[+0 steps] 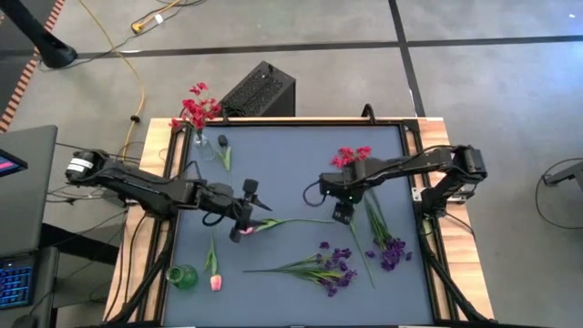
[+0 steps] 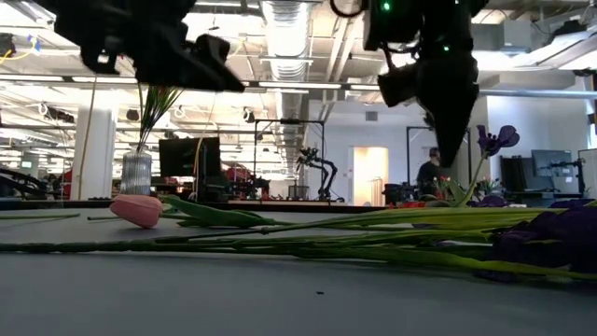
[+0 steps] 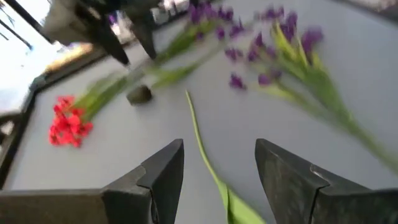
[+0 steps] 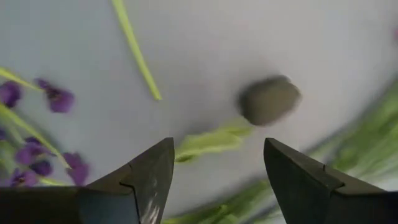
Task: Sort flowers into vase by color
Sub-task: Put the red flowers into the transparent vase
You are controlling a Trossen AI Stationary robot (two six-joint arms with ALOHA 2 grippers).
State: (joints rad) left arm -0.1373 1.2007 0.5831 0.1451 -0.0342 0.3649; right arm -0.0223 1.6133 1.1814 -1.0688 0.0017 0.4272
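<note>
The left gripper (image 1: 244, 221) hovers over the desk (image 1: 282, 155) with its fingers apart, a pink tulip (image 1: 248, 227) lying directly beneath them, its green stem (image 3: 200, 144) running out between the fingers. The right gripper (image 1: 342, 213), also spread open and empty, hangs beside the red flowers (image 1: 350, 155), just above purple flowers (image 1: 393, 252)

I see two slim, dark, jointed arms. My left arm (image 1: 137, 185) ends in a white-capped cylinder at the frame's left. Black cable loops beside my right arm (image 1: 410, 166). Both grippers carry wedge-shaped dark fingers (image 3: 158, 177).
</note>
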